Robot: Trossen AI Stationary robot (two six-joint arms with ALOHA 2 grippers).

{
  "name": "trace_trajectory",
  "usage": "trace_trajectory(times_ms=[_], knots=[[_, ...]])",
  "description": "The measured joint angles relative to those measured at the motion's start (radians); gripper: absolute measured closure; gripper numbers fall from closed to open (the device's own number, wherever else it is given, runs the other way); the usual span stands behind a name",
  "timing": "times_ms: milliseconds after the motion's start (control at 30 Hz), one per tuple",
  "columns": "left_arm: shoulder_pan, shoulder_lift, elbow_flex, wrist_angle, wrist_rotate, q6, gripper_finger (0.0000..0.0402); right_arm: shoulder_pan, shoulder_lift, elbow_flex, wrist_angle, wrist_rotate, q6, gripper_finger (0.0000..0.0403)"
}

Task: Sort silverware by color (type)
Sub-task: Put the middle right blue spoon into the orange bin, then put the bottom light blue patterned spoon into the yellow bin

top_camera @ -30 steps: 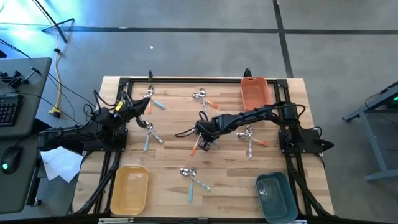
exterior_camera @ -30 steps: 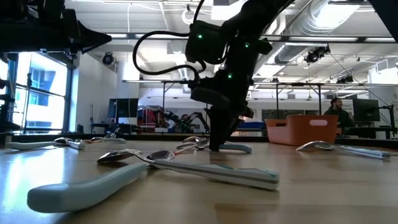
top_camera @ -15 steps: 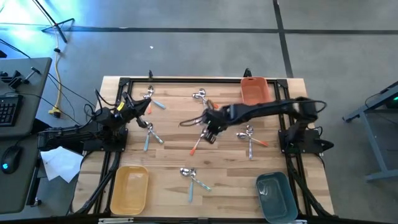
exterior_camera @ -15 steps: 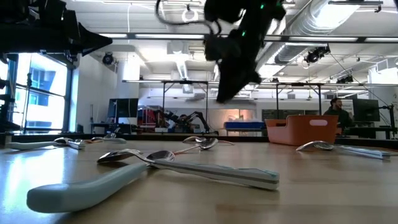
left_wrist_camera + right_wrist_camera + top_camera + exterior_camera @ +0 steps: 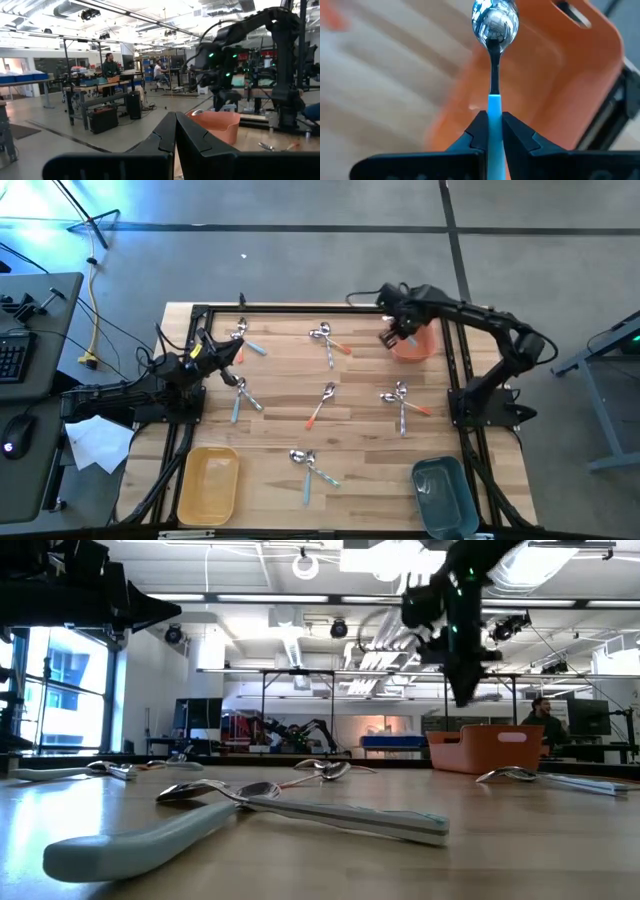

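Fingers of the right gripper (image 5: 490, 131) pinch a blue-handled spoon (image 5: 494, 30) over the orange bin's (image 5: 412, 332) left rim — odd, given its colour. Sorting has barely begun: silverware lies scattered across the table (image 5: 270, 435), yellow bin (image 5: 207, 484) and blue-grey bin (image 5: 442, 495) empty. Right arm reaches high and outstretched; left gripper (image 5: 175, 137) rests closed at the left edge.

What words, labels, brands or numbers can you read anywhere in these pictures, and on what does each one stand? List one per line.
None can be read.
Orange bin: no label shows.
Blue-handled spoon in the right gripper: no marking shows.
Yellow bin and teal bin: no label shows.
Keyboard beside the table: keys too small to read.
Room behind, in the low and left wrist views: any signs are too blurred to read.
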Motion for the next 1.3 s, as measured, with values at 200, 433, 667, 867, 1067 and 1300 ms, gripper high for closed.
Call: trace_trajectory(times_ms=[200, 433, 667, 867, 1067, 1300], knots=[[0.0, 0.0, 0.0, 0.002, -0.028, 0.046, 0.0401, -0.102, 0.0, -0.13, 0.114, -0.047, -0.044, 0.038], [0.0, 0.0, 0.0, 0.002, -0.036, 0.044, 0.0401, -0.167, 0.0, -0.227, 0.251, -0.106, -0.068, 0.038], [0.0, 0.0, 0.0, 0.0, -0.036, 0.028, 0.0401, -0.197, 0.0, -0.278, 0.276, -0.146, -0.069, 0.0363], [0.0, 0.003, 0.0, -0.037, -0.036, 0.019, 0.0401, -0.187, 0.0, -0.277, 0.279, -0.137, -0.055, 0.0323], [0.0, 0.018, 0.0, -0.042, -0.032, -0.019, 0.0401, -0.147, 0.0, -0.203, 0.175, -0.018, -0.064, 0.0287], [0.0, 0.018, 0.0, -0.042, -0.032, -0.021, 0.0401, -0.016, -0.001, -0.052, 0.118, 0.072, -0.043, 0.0311]])
